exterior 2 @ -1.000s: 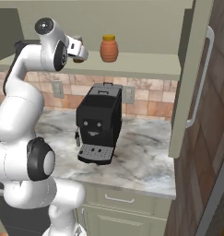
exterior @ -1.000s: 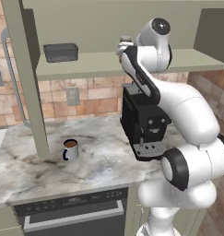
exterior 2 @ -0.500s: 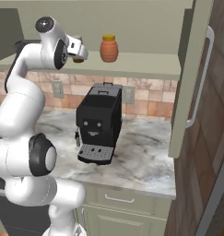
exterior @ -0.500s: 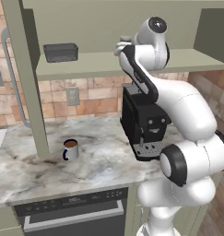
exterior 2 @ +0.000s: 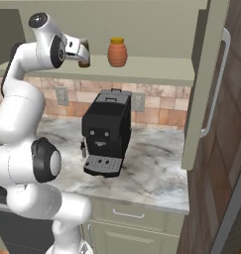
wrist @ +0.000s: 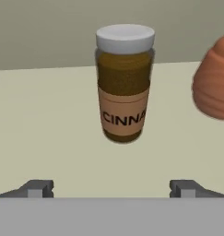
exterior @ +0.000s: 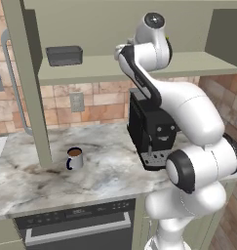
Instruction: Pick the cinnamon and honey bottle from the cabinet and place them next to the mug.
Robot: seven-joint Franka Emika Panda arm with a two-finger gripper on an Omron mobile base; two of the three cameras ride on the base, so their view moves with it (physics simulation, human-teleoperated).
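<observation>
Hand view, cinnamon [wrist: 124, 83] upright, apparently just ahead of open claw [wrist: 111, 189]

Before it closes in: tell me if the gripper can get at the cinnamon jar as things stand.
Probably yes. The gripper is open, with the cinnamon jar upright straight ahead and bare cabinet shelf between. The honey bottle stands apart to one side, though close enough to watch.

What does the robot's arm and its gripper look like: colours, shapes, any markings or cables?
The arm is glossy white, built of rounded, bulbous links, with dark grey to black discs and bands at the joints. The gripper has two small dark grey finger tips, blocky in shape. No markings and no loose cables are visible.
</observation>
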